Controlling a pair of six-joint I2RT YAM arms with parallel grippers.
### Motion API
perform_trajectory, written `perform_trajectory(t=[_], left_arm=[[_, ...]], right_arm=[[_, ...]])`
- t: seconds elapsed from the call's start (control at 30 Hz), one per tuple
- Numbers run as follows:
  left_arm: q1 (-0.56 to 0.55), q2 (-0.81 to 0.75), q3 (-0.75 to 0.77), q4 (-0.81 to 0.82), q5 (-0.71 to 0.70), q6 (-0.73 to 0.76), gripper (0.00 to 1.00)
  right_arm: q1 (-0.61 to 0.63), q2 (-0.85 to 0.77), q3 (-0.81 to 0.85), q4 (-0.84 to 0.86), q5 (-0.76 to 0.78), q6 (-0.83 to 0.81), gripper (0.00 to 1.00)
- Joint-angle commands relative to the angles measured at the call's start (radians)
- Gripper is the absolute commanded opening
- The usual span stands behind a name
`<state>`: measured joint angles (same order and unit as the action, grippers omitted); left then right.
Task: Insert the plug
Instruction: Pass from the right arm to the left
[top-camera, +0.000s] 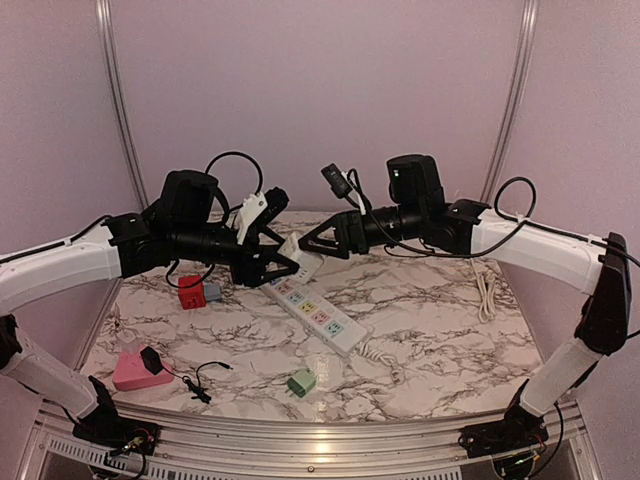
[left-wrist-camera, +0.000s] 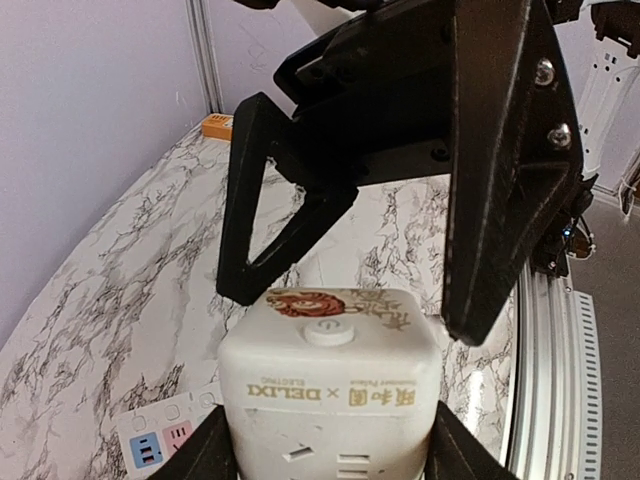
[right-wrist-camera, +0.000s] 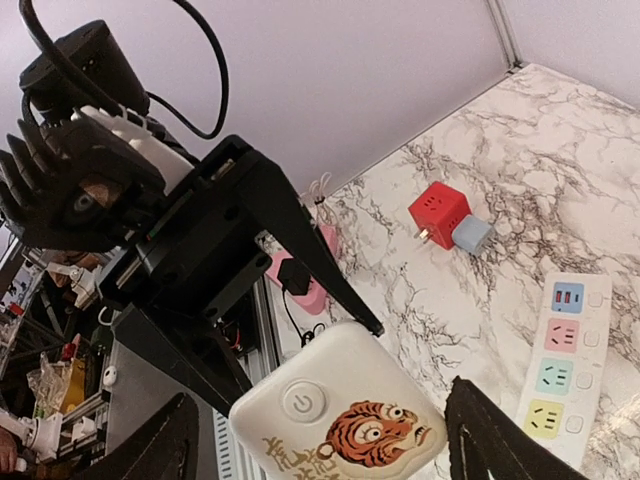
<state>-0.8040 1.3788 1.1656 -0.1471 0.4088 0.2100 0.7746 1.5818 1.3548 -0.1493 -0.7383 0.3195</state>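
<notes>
Now we are clamping the left gripper (left-wrist-camera: 325, 452) across the DELIXI cube socket (left-wrist-camera: 330, 390), seemingly light, rigid, slippery, by its flat sides; the right gripper (right-wrist-camera: 320, 440) is gaping.

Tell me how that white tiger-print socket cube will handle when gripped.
The socket cube looks like rigid moulded plastic, so probably stiff. Its glossy, rounded edges might let it slip or twist in the left gripper. Flat-sided, it should rest steady, not roll.
</notes>
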Motion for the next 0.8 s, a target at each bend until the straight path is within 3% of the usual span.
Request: perform_trajectory(t=[0.0,0.3,0.5,0.77], left_arm=[[0.003,-0.048,-0.029,0.087,-0.179,-0.007,0.00],[-0.032,-0.053,-0.055,0.110,-0.308,0.012,0.00],[-0.039,-0.057,-0.059,0.115,-0.323,0.014,0.00],[-0.053,-0.063,-0.067,0.124,-0.335,0.018,0.00]], right_arm=[[0.004,-0.003,0.034,0.060,0.045,0.169,0.78],[0.020,0.050,0.079,0.016,0.094,0.220,0.78],[0.023,0.087,0.083,0.031,0.116,0.242,0.77],[0.024,0.153,0.173,-0.075,0.222,0.210,0.77]])
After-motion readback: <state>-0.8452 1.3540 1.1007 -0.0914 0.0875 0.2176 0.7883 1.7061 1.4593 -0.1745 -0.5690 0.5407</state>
